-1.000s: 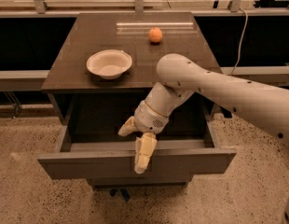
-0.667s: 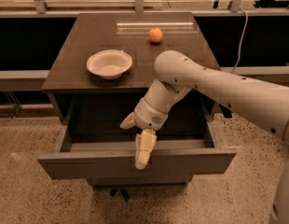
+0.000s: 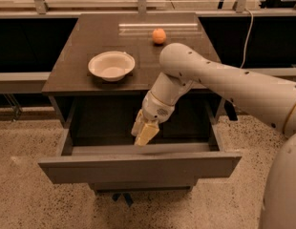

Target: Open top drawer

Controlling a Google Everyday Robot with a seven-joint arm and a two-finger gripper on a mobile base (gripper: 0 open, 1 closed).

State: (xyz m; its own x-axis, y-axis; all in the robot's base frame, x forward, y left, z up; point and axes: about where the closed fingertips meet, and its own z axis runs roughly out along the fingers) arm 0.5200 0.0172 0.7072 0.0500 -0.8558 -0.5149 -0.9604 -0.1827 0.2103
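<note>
Moved clear of the front panel since a second ago, arm (image 3: 234, 85) reaching in from the right. Below the counter's (image 3: 67, 75) front edge, top drawer (image 3: 138, 168) pulled wide open. Over its interior, gripper (image 3: 142, 131), fingers (image 3: 147, 135) about half open, empty. Near front-left corner, bowl (image 3: 111, 66); near back edge, orange (image 3: 159, 36).

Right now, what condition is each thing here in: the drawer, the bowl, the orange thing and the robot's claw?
top drawer: pulled out, open, nothing visible inside.
bowl: upright, empty, on the cabinet top.
orange fruit: resting on the cabinet top, apart from the bowl.
gripper: hanging over the open drawer, just behind its front panel.
</note>
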